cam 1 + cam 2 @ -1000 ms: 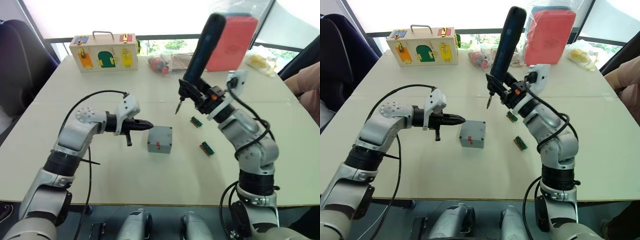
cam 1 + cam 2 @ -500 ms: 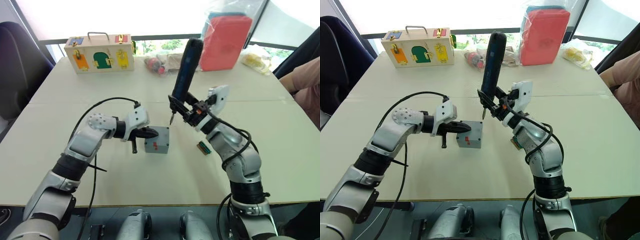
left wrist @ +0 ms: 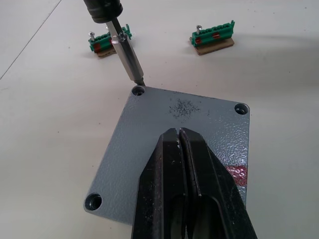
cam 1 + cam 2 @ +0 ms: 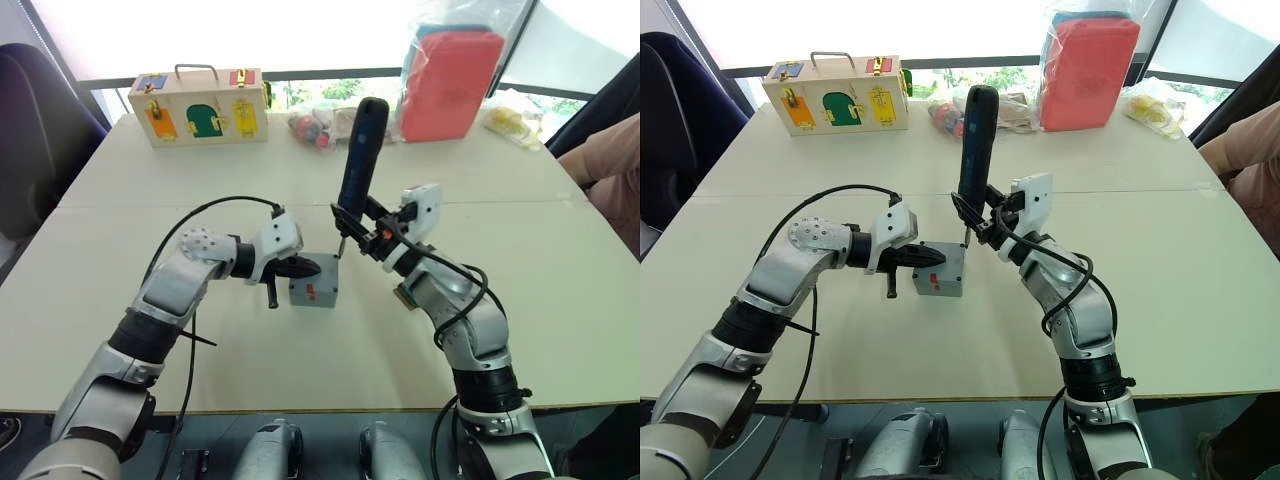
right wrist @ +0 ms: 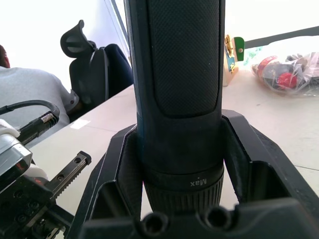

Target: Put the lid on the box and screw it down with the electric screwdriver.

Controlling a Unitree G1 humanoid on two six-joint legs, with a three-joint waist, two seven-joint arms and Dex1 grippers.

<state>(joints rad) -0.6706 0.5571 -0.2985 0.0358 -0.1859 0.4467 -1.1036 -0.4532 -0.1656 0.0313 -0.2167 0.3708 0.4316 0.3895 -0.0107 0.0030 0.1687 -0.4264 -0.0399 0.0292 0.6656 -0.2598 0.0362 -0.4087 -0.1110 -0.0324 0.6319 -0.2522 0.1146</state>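
Table (image 4: pixel 560 300) held the grey box (image 4: pixel 314 290) at centre, lid (image 3: pixel 149 149) already on top. Right gripper (image 4: pixel 360 228) was clamped on the upright electric screwdriver (image 4: pixel 361 150), bit at the lid's far-right corner hole. Left gripper (image 4: pixel 312 266), fingers together, pressed on the lid's left side.

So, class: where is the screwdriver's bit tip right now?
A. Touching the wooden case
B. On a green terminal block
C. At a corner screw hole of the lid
C: in the left wrist view the electric screwdriver bit meets a corner hole of the lid.
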